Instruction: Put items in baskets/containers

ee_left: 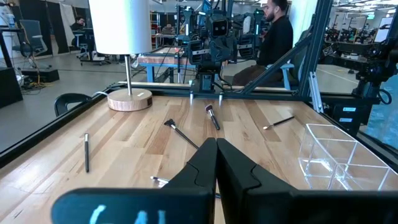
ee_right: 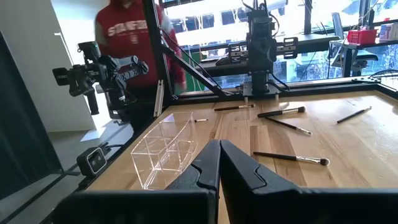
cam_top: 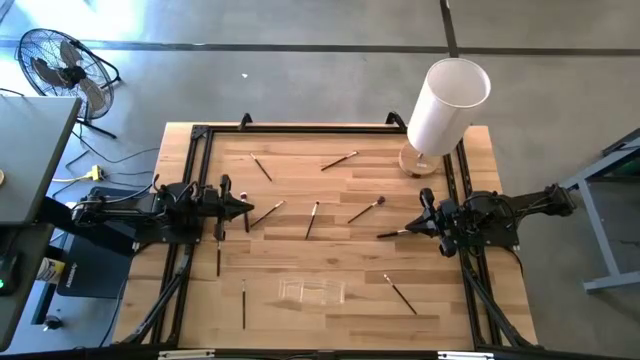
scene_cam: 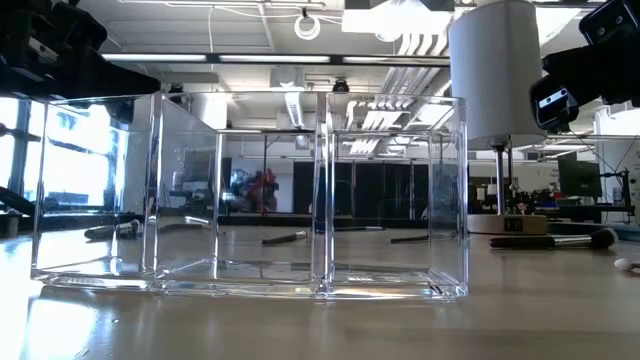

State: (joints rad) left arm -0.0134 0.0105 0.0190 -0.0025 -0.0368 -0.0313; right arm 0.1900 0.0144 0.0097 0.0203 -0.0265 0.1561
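Two dark robot arms rest at opposite sides of a wooden table (cam_top: 330, 200); the left gripper (cam_top: 247, 208) sits at the left edge with its jaws pressed together, holding nothing; the right gripper (cam_top: 423, 224) sits at the right edge, jaws likewise together and empty, its tip just beside one brush (cam_top: 392, 234). Thin brushes lie scattered flat across the boards, among them one near the far edge (cam_top: 339, 161) and one near the front right (cam_top: 401, 294). The clear holder (cam_top: 313, 291) stands at the front centre, its compartments empty in the low view (scene_cam: 250, 195); a tall white cylinder (cam_top: 446, 105) on a round wooden base occupies the far right corner; a person (ee_right: 134, 37) in a red top stands beyond the table.
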